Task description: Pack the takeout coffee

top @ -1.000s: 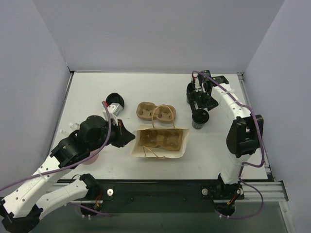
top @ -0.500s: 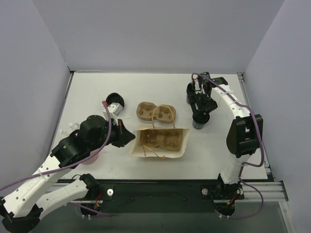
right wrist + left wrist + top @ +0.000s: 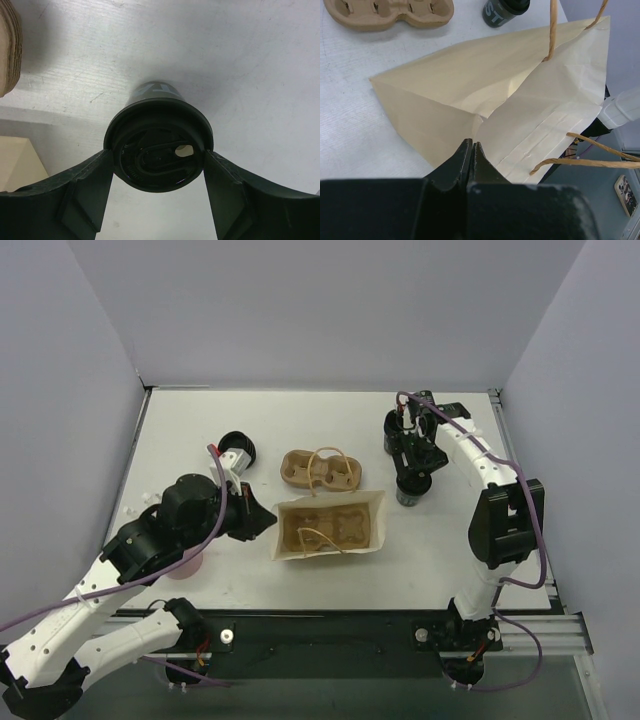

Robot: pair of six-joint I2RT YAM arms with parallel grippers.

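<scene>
The takeout coffee [image 3: 408, 494], a small black cup with a round black lid, stands on the table right of the paper bag [image 3: 330, 527]. My right gripper [image 3: 411, 478] is over it. In the right wrist view my right gripper [image 3: 157, 156] is shut on the lid [image 3: 159, 150], one finger on each side. My left gripper [image 3: 266, 522] is shut on the bag's left edge; in the left wrist view my left gripper [image 3: 471, 145] pinches the bag [image 3: 495, 95]. A brown pulp carrier [image 3: 325, 531] shows inside the bag. The cup also shows in the left wrist view [image 3: 504, 9].
A second pulp carrier [image 3: 320, 469] lies behind the bag, under its handle loop. Black cups or lids [image 3: 236, 446] sit at the back left, and another black stack [image 3: 391, 430] is beside the right arm. A pink thing [image 3: 185, 565] lies under the left arm.
The bag has turned and shifted a little, its mouth still facing up. My right gripper has come down around the cup's lid.
</scene>
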